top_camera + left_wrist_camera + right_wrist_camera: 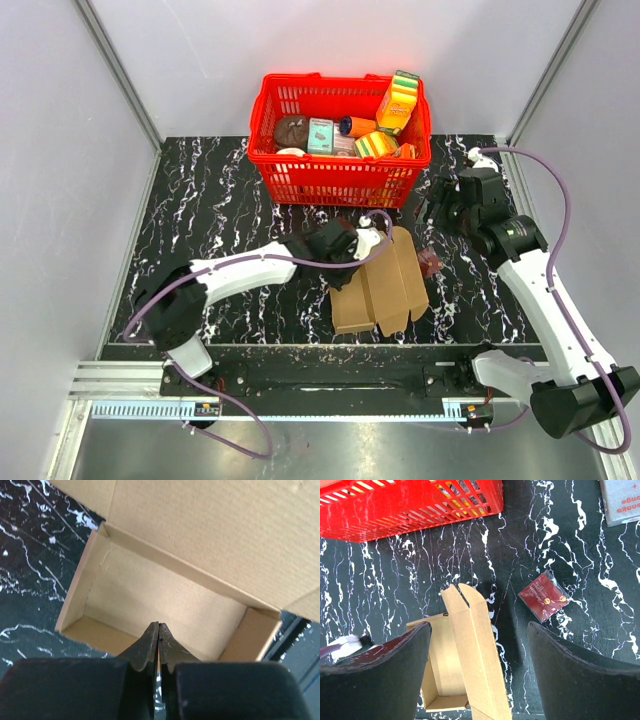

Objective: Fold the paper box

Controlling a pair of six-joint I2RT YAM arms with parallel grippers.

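The paper box (pixel 385 285) is a brown cardboard mailer lying on the black marbled table in front of the basket. Its tray (pixel 165 600) is formed with low walls standing, and the lid panel (pixel 477 650) stands up along one long side with its end tabs free. My left gripper (pixel 345 245) hovers at the box's far left end. In the left wrist view its fingertips (pixel 159 627) are pressed together over the tray's near wall, with nothing between them. My right gripper (pixel 479 627) is open, high above the box at the back right (pixel 447 207).
A red basket (pixel 330 182) with several colourful items stands right behind the box. A small red packet (pixel 544 596) lies just right of the box. A grey packet (pixel 620 500) lies further off. Metal rails run along the near table edge.
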